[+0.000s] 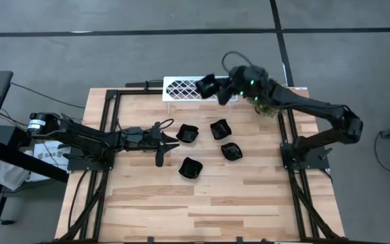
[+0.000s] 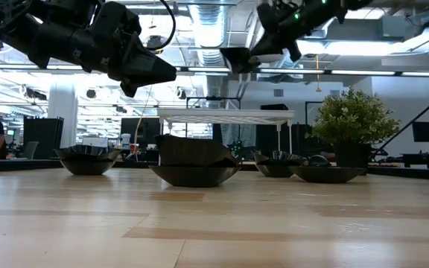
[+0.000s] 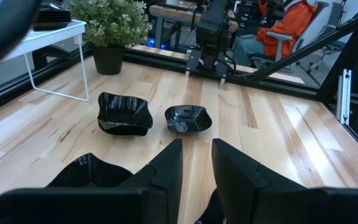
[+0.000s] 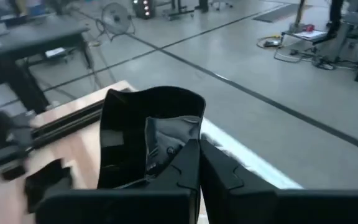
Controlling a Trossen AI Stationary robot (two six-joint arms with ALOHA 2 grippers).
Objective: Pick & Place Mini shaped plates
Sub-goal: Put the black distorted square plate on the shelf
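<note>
Right wrist view — plate (image 4: 143, 134) pinched by right gripper (image 4: 199, 163).

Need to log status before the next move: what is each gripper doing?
Left gripper: open, empty, above the table.
Right gripper: shut on a plate, over the rack.

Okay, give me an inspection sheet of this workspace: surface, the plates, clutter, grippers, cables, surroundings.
Surface: wooden table, bare planks toward the front.
Job's things: four mini plates lying on the table; a fifth plate held above the white rack.
Clutter: potted plant by the table's right rear edge.
Grippers: right gripper shut on the fifth plate; left gripper open, holding nothing, beside the plates.
Cables: black cables on the floor left of the table.
Surroundings: grey floor; a person seated beyond the table in the left wrist view.
</note>
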